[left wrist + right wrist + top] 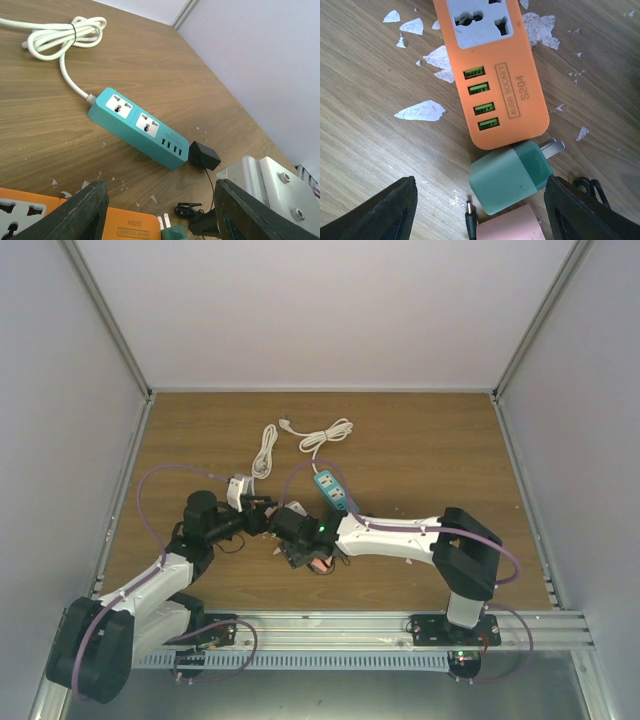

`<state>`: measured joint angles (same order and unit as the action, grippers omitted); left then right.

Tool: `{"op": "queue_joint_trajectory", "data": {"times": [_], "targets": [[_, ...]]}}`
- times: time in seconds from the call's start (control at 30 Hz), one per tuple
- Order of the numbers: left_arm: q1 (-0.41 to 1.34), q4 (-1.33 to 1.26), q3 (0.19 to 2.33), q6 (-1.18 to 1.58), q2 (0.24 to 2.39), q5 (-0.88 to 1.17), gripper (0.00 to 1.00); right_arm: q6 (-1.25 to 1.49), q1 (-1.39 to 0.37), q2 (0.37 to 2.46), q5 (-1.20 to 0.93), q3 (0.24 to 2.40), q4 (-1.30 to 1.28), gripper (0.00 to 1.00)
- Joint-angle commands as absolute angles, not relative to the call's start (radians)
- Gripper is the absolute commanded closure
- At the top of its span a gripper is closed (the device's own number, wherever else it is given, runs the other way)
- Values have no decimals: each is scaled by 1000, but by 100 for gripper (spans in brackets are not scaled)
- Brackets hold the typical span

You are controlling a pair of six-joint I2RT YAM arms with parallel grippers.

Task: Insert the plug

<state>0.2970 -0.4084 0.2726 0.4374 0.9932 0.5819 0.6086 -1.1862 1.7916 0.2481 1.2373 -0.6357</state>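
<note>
**Jaws spread, plug not yet inserted**

Jaws of the left gripper (161, 200) stand spread with nothing between them. Those of the right gripper (481, 197) are likewise spread and hang over a green adapter (512, 177). The plug (204, 155) lies loose near the middle of the tabletop (150, 60), just beside the USB end of the orange strip (137, 127) and in no socket. Judgement: nothing is grasped, and the pick-up and insertion both remain. Legible: "4USB SOCKET S204" on the orange strip (495, 75). No writing can be read on the teal strip or the plug.
</note>
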Motion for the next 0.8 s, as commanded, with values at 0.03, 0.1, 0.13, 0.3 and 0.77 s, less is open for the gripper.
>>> {"op": "queue_joint_trajectory", "data": {"times": [0.03, 0.1, 0.13, 0.3, 0.77], "targets": [[295, -482, 262, 443, 976, 604, 39, 592, -1184, 1802, 291, 1256, -628, 26], [293, -481, 261, 443, 975, 601, 39, 666, -1177, 1806, 299, 1263, -648, 27], [294, -480, 262, 443, 973, 599, 39, 723, -1175, 1811, 309, 1272, -669, 31], [287, -479, 258, 448, 968, 600, 39, 964, -1172, 1840, 294, 1271, -700, 36], [276, -474, 255, 449, 966, 586, 39, 1145, -1138, 1782, 324, 1160, -693, 43]]}}
